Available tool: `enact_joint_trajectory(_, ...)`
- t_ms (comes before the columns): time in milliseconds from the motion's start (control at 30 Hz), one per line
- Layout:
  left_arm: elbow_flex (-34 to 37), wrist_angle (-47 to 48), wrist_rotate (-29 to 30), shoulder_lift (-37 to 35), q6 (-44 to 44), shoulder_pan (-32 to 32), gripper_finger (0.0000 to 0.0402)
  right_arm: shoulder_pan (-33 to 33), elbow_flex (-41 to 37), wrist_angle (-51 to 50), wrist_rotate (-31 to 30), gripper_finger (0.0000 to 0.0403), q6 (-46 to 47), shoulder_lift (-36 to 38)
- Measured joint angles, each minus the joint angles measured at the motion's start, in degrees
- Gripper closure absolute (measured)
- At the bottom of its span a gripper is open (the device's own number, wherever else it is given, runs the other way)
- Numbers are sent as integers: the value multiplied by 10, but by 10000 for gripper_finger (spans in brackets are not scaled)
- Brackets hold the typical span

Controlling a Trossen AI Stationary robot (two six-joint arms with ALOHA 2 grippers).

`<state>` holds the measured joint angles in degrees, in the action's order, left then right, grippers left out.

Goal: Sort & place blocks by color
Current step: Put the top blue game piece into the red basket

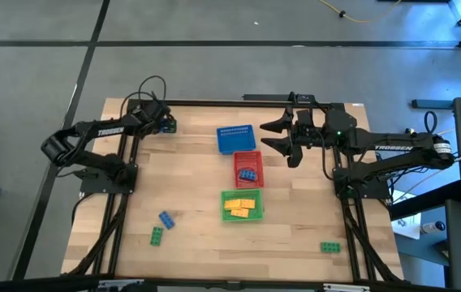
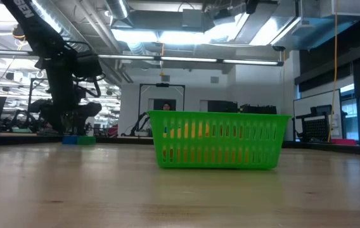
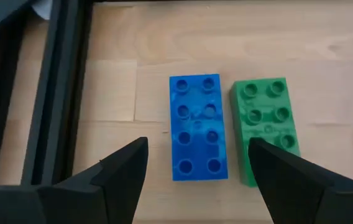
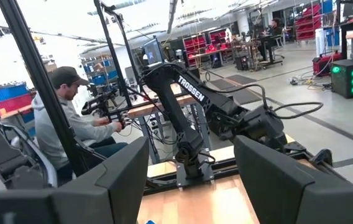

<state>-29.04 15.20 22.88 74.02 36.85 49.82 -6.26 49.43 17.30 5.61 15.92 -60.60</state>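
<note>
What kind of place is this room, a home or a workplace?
Most likely a robotics lab or workshop. A person sits operating a handheld rig beyond the table, red storage shelves line the back, and ceiling strip lights run over an open hall with exposed ducts.
</note>
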Motion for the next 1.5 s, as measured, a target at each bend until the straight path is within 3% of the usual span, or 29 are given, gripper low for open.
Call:
enact_joint_trajectory(133,0,-6,33,0,16,-10,132,0,0,0,0,163,3,0)
enact_joint_trajectory(1033,0,-13,26,60,21,-16,135,0,0,-4,0,163,18,0)
enact_joint_trajectory(1500,0,-17,12,59,32,-15,274,0,0,-4,0,163,24,0)
